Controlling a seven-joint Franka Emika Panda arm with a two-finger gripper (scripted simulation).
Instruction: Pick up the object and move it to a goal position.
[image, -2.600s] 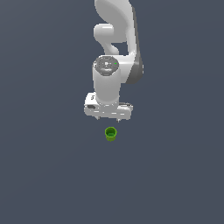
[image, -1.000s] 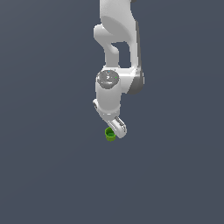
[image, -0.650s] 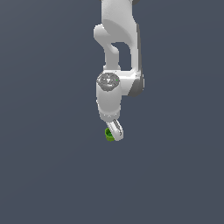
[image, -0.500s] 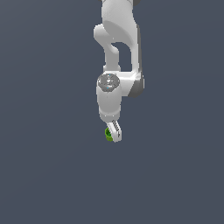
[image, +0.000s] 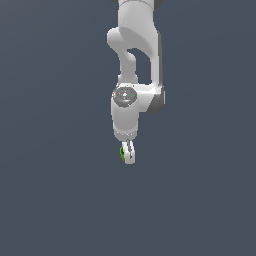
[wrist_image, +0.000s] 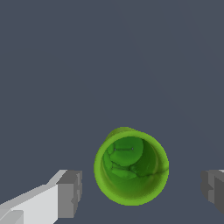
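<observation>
Two grey fingertips (wrist_image: 70, 194) of the wide-spread gripper (wrist_image: 142, 190) flank the green cup (wrist_image: 131, 166) at three and nine o'clock, untouching, so closing evenly should keep it upright.

Plain dark counter (image: 55, 200)

A flat, uniform slate-grey surface fills both views, unmarked; its edges seem to lie outside the pictures, so its extent cannot be told from here.
</observation>
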